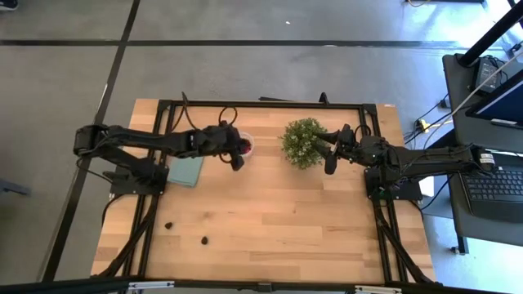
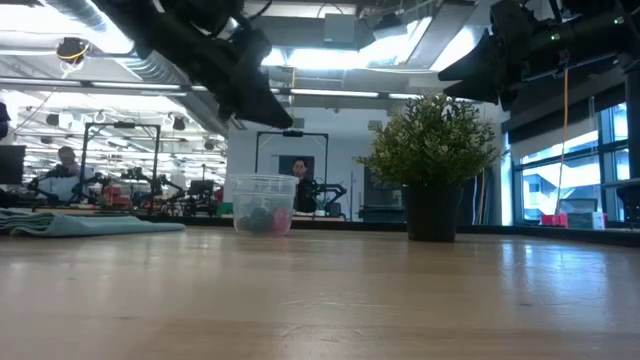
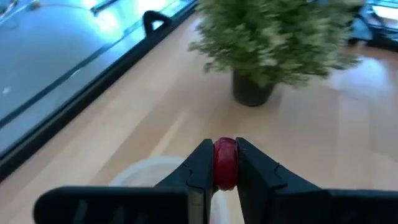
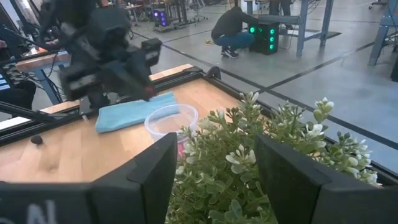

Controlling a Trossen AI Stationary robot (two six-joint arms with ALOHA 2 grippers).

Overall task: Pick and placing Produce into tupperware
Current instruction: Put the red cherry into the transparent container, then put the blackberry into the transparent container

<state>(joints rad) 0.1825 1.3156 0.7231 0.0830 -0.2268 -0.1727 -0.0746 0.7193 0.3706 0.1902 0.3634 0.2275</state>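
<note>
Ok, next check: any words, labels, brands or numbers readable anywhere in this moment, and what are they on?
None can be read.
Right gripper: pale marks at the picture's lower left corner on its body, cut off and unreadable.
Tupperware, potted plant, teal cloth: no print visible.
Laptop beside the table: keys too small to read.

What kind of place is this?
Probably a robotics lab or workshop: a wooden table framed in black rails, similar workbenches in the hall behind, and a person crouching by lit equipment on the concrete floor.
</note>
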